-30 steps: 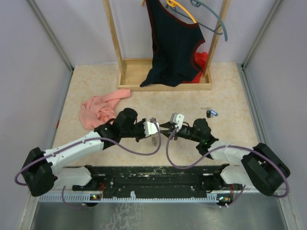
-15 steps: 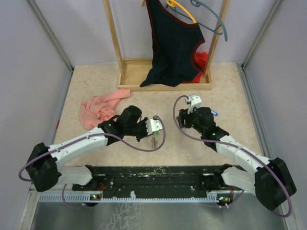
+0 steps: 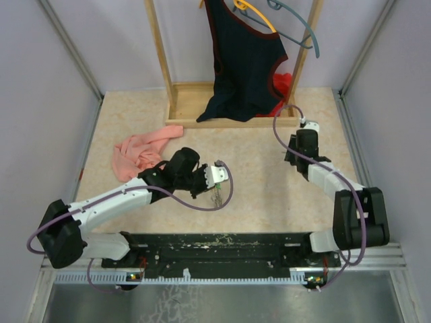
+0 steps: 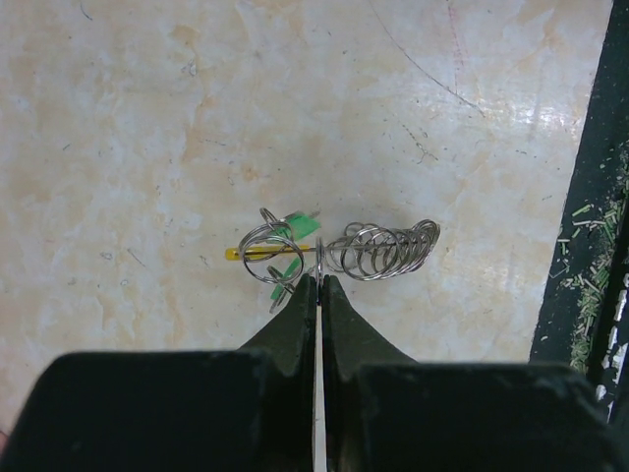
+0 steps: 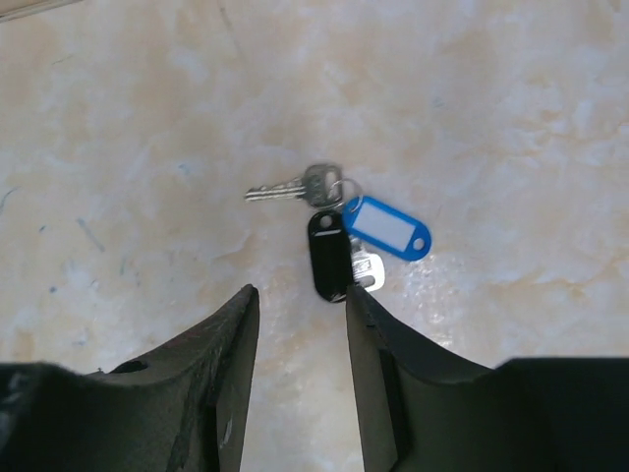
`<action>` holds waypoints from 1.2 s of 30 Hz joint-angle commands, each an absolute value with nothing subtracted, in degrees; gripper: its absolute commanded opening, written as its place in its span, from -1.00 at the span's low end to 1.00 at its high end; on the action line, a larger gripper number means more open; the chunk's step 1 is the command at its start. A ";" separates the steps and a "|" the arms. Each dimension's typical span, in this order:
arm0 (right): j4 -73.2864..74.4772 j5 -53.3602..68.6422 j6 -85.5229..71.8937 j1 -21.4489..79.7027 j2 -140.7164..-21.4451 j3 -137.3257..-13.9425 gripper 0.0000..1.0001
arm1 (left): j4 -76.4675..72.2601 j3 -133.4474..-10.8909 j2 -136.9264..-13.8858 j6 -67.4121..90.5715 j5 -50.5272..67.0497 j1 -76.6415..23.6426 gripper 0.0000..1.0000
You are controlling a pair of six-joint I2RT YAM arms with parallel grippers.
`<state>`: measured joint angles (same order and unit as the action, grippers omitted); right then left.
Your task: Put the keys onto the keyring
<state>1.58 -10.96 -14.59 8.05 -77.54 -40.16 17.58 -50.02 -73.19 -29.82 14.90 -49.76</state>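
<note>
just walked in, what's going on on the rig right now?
The left claw is shut on the keyring, a cluster of wire loops with green tags, near the front middle of the table. The right claw hovers open above the keys, which lie on the table at far right with a blue tag and a black tag. They are not gripped and not yet on the ring.
</note>
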 commanded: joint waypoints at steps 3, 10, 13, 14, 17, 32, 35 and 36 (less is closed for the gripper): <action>3.96 -11.12 -16.15 4.88 -83.39 -46.65 -0.21 | 19.06 -51.75 -73.79 -29.52 13.66 -49.64 -0.99; 2.72 -10.25 -14.40 3.46 -88.78 -48.04 -0.25 | 19.20 -51.85 -74.30 -29.50 14.09 -49.63 -0.99; 2.84 -9.93 -13.32 3.43 -91.20 -49.83 -0.26 | 19.34 -51.86 -74.36 -29.50 13.85 -49.62 -0.98; 2.83 -9.96 -12.97 3.43 -91.87 -50.27 -0.26 | 19.34 -51.90 -74.43 -29.52 13.90 -49.63 -0.99; 3.58 -8.74 -12.03 3.34 -93.94 -51.70 -0.30 | 19.34 -51.93 -74.65 -29.53 14.30 -49.59 -0.99; 14.54 -1.26 -15.84 9.24 -94.15 -49.60 -0.54 | 19.86 -52.47 -75.50 -29.53 15.00 -49.70 -0.99; 14.22 -0.37 -18.05 12.96 -91.00 -47.24 -0.54 | 19.86 -52.43 -75.31 -29.52 14.95 -49.67 -0.99; 13.88 -0.47 -18.45 13.84 -90.06 -46.54 -0.54 | 19.86 -52.39 -75.24 -29.53 15.09 -49.66 -0.99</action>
